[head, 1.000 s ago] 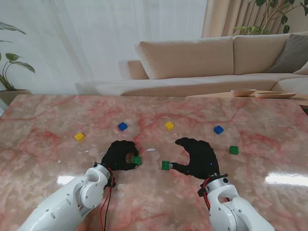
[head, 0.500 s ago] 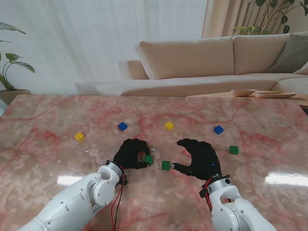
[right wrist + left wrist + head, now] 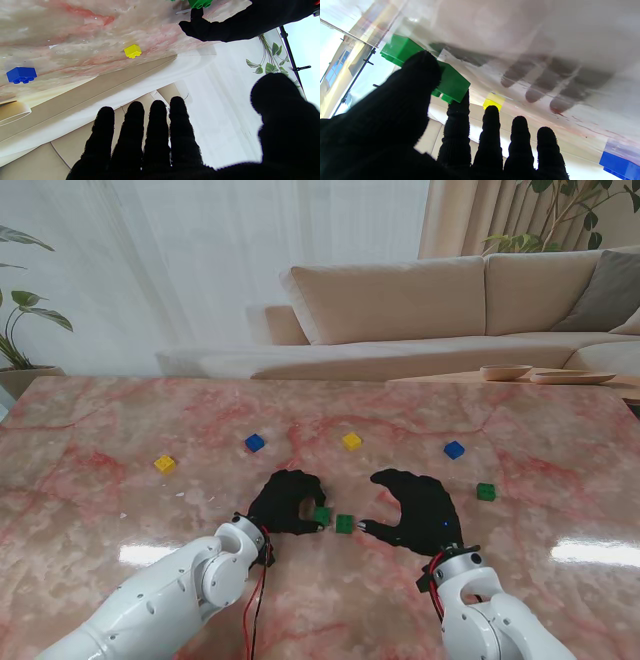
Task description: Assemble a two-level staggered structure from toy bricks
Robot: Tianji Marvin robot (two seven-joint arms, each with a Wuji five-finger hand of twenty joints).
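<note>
Near the table's middle, the left hand (image 3: 288, 502) is pinching a green brick (image 3: 322, 516) between thumb and forefinger, now bringing it just beside the second green brick (image 3: 344, 524), closer than a second ago. Nothing is stacked yet. The right hand (image 3: 418, 508) is hovering, fingers spread, holding nothing.

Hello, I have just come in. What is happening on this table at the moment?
A robot with two black-gloved hands is working with toy bricks on a marble table. Its left hand pinches a green brick between thumb and forefinger, right beside a second green brick lying on the table. The right hand is open next to that second brick, holding nothing. Nothing is stacked yet. Other yellow, blue and green bricks lie scattered farther away.
</note>
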